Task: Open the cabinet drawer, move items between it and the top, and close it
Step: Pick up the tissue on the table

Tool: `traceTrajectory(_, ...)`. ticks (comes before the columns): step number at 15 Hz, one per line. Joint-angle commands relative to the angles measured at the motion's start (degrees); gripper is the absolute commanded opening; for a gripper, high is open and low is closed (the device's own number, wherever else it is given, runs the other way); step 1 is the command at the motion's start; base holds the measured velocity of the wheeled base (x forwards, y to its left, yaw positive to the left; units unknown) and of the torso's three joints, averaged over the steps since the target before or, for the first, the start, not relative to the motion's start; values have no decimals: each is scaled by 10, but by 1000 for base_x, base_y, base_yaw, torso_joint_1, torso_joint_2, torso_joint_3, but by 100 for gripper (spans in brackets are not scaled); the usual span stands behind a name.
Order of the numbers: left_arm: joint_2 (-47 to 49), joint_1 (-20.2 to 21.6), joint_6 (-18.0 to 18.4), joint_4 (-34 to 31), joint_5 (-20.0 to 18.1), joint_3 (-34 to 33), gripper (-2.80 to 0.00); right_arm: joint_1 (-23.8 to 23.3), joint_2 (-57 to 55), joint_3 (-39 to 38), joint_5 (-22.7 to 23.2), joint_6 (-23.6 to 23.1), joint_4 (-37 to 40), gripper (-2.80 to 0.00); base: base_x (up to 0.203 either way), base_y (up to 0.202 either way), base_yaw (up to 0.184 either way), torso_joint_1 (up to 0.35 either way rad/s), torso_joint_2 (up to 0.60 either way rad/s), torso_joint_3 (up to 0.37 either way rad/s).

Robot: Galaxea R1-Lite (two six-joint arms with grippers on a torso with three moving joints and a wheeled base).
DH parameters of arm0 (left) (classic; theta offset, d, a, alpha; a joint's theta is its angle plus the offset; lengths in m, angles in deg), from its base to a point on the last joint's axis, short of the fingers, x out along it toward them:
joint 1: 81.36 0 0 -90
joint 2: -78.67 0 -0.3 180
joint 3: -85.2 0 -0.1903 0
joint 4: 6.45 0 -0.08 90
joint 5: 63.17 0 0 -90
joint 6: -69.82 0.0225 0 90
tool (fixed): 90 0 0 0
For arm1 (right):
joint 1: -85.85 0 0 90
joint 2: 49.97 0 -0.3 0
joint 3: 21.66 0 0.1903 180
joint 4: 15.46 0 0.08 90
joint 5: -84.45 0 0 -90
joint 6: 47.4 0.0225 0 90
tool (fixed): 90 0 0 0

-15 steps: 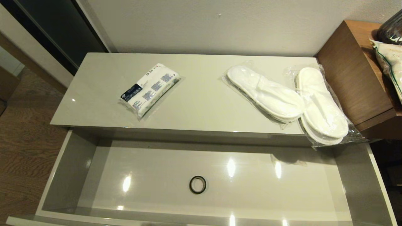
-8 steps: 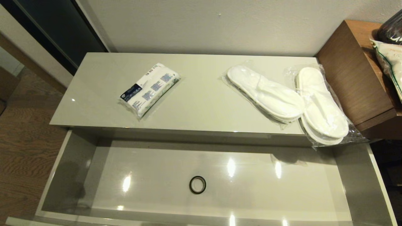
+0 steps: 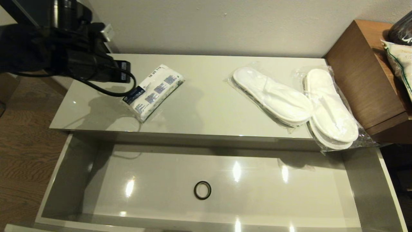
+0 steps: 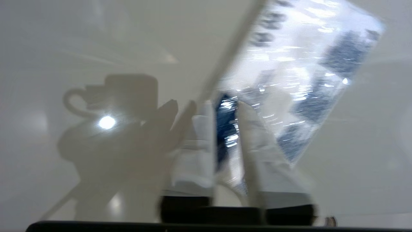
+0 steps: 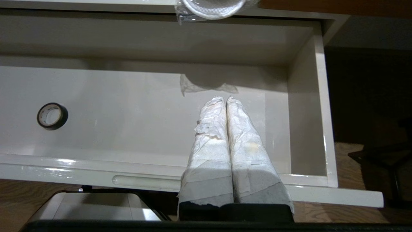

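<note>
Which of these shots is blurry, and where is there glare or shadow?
Left wrist view: motion-blurred, the white packet smeared, a gripper shadow and a light spot on the top. Head view: sharp, lamp glare on the drawer floor. Right wrist view: sharp.

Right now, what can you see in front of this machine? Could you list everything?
cabinet top: one, cream-beige, against the wall.
drawer: one, grey-beige, pulled open below the top.
packet: one, white with blue-black print, top's left part.
bagged slippers: two pairs, white, top's right part.
tape ring: one, black, drawer floor.
wooden desk: one, brown, right.
left gripper: black arm, slightly parted, over the packet's end.
right gripper: shut, above the drawer.
</note>
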Motion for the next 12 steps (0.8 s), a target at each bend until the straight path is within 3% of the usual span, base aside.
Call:
traceTrajectory(1, 44, -27, -2, 1, 2, 9, 0, 0, 0, 0, 0, 0, 0, -280, 0, 0, 0, 0, 0, 0)
traceTrajectory(7, 42, -42, 6, -3, 26, -4, 0, 0, 1, 0, 0, 0, 0, -280, 0, 0, 0, 0, 0, 0)
traceTrajectory(12, 34, -48, 68, 2, 30, -101, 0, 0, 1, 0, 0, 0, 0, -280, 0, 0, 0, 0, 0, 0)
